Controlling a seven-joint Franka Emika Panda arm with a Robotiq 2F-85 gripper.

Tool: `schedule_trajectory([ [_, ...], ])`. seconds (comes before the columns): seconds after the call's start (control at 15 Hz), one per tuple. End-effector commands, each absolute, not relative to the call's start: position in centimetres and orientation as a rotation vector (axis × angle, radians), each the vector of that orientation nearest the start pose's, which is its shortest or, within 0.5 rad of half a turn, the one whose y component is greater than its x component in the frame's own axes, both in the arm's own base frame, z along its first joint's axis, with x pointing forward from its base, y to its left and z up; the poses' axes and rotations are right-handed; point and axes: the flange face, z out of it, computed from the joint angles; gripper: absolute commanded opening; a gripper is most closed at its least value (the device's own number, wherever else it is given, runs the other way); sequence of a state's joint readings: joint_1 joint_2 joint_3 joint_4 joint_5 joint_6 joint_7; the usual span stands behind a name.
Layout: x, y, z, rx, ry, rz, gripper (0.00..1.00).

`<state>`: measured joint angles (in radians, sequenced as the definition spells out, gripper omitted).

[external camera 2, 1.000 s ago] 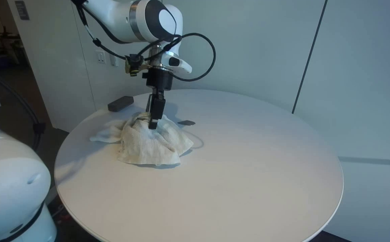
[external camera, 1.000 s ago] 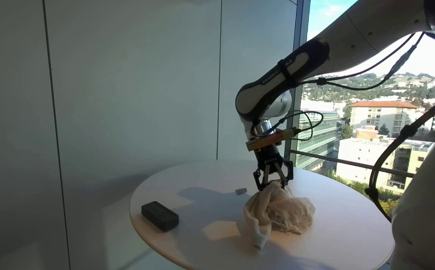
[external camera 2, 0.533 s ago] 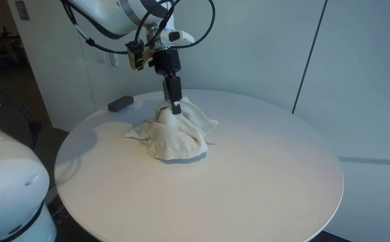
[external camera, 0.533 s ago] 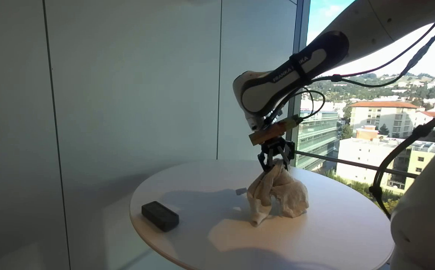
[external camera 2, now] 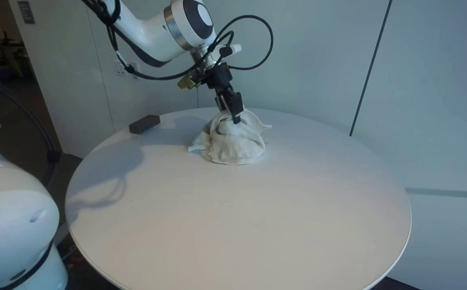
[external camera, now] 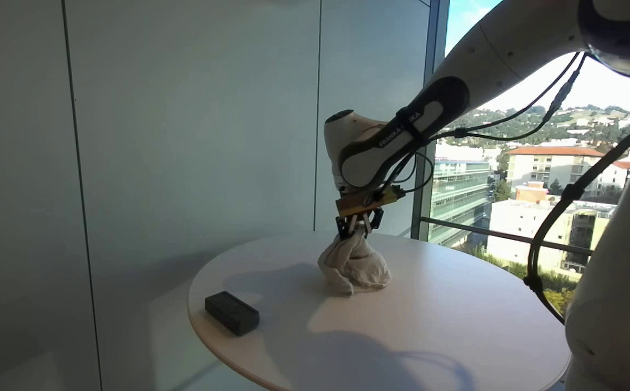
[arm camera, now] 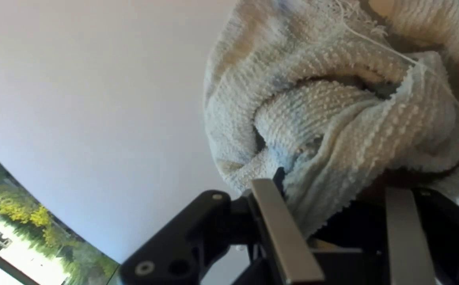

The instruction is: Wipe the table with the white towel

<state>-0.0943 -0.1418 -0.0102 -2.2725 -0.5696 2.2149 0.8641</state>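
Exterior view, white towel (external camera: 365, 267) pinched in tool (external camera: 356, 232), bunched beneath

From my end I count one round white table (external camera 2: 257, 221). On it: one crumpled off-white terry towel (external camera 2: 236, 147), one dark grey rectangular block (external camera: 232, 313) near the edge. Plus one white-and-black jointed arm (external camera 2: 151, 38), one black gripper (external camera: 357, 234), two fingers (external camera: 343, 230).

The gripper (external camera: 356, 232) pinches the top of a bunched white towel (external camera: 357, 266), its lower folds on the far part of the round bench (external camera: 451, 298). A black rectangular block (external camera: 232, 313) lies just inside the left edge. On the right, the arm (external camera: 497, 51) slants across a window (external camera: 554, 168).
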Motion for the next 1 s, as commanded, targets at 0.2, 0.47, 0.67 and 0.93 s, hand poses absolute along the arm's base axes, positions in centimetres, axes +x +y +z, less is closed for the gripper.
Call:
schedule_trajectory([
  [0.2, 55.9, -3.8, 34.2, -3.140, 0.725, -0.319, 0.01],
  [0.47, 55.6, 2.0, 36.7, -3.251, 0.353, -0.262, 0.02],
  [0.67, 55.5, 0.4, 36.2, -3.377, 0.443, -0.117, 0.03],
  [0.93, 53.5, -5.8, 33.8, -3.465, 0.722, 0.121, 0.03],
])
